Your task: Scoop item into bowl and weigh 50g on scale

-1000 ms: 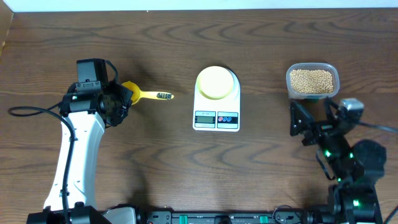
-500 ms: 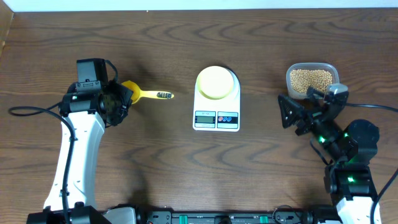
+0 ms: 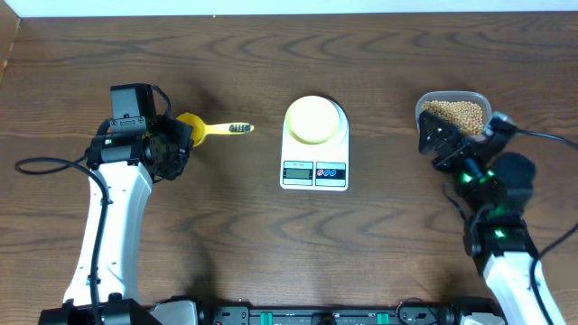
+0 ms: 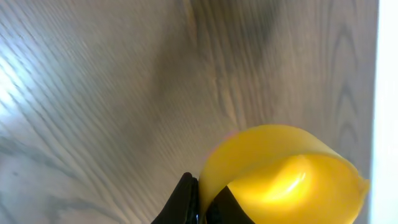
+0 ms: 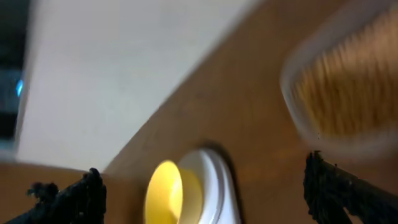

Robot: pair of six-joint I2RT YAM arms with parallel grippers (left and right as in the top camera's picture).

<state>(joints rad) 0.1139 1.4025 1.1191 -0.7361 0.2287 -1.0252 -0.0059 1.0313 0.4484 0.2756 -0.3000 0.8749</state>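
The pale-yellow bowl (image 3: 314, 118) sits on the white scale (image 3: 314, 168) at the table's middle; both show blurred in the right wrist view, the bowl (image 5: 164, 191) on the scale (image 5: 214, 180). Tan beans (image 3: 457, 113) fill a clear container (image 3: 454, 97) at the right. My right gripper (image 3: 440, 140) stands open at the container's near-left corner, its fingers (image 5: 84, 194) wide apart with nothing between them, and the container (image 5: 339, 99) is to the upper right. My left gripper (image 3: 179, 144) is shut on the cup rim of a yellow scoop (image 3: 212, 130); the wrist view shows the jaws (image 4: 202, 200) pinching the scoop (image 4: 283, 171).
The scoop's handle points right toward the scale, with a dark end (image 3: 239, 128). Bare wood table (image 3: 226, 235) lies in front of the scale and between the arms. The table's far edge meets a white wall (image 3: 289, 7).
My right arm has swung forward to the bean container. The scoop's handle has shifted slightly away from me in the left gripper.
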